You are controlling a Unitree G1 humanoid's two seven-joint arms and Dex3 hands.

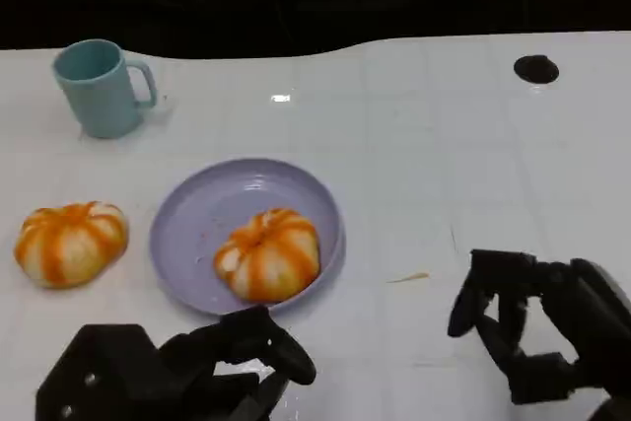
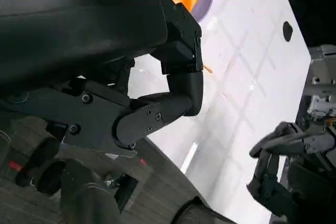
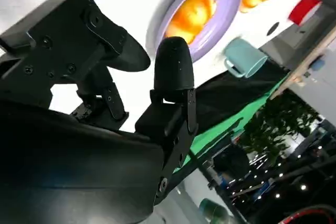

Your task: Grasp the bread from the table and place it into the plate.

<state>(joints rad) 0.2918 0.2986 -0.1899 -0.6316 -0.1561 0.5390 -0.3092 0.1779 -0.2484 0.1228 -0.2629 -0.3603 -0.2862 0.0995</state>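
White table point(image 1: 444, 165), glossy, faint tile grid, black backdrop behind its far edge.

Left hand point(image 1: 177, 372) at the near edge, lower left: black, blocky shell, fingers curled inward and holding nothing. Its fingertips sit just short of the plate's near rim, not touching.

Right hand point(image 1: 537, 327) lower right, well apart from the plate: fingers bent down and spaced apart, nothing in them.

Plate point(image 1: 192, 219): round, shallow, lavender, smooth matte plastic look, table centre-left.

Bread in the plate point(image 1: 268, 253): round domed bun, pale crust with orange ribs radiating from the top, pumpkin-like. Sits in the near-right part of the plate, just beyond the left hand's fingertips, and left of and beyond the right hand. No clear long axis; dome up.

Second bread point(image 1: 71, 242): same shape and colouring, on the bare table left of the plate, apart from it, beyond the left hand.

Mug point(image 1: 99, 86): teal, cylindrical, upright, handle toward the right, far left corner.

Small dark round hole point(image 1: 535, 69) in the table, far right.
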